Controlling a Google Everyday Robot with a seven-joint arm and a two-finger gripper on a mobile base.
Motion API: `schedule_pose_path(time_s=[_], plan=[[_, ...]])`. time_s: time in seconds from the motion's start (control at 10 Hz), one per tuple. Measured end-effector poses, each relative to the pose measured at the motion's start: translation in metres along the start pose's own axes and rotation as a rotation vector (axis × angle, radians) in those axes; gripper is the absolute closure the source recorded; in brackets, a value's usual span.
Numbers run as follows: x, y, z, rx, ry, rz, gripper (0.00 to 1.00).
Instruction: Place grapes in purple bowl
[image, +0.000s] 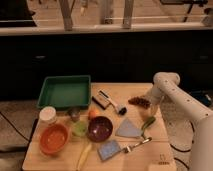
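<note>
Camera view: wooden table (150, 155), white arm (185, 102) coming in from the right, purple bowl (100, 128) near centre beside the orange bowl (53, 138), grapes (139, 102) on the table far right, well apart from that bowl. Gripper (151, 103) sits just right of the bunch, seemingly touching it; clenched or released, cannot tell. Judgement: take the bunch across its narrow middle, lift clear of the brush (111, 103), and release only over the purple bowl.

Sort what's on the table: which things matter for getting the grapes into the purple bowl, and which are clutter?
Job: grapes, far right; purple bowl, front centre; pincer, beside the grapes.
Clutter: green tray, orange bowl, orange fruit, light-green cup, brush, fork, blue sponge.
</note>
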Motion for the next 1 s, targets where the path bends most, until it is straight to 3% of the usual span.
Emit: schedule_pose_path(time_s=[0.3,0.6,1.0], plan=[[-0.003,-0.009,-0.002,0.019,0.006,0.009,0.22],[-0.007,-0.019,0.001,0.029,0.010,0.002,0.49],[-0.013,-0.022,0.014,0.007,-0.011,-0.006,0.87]])
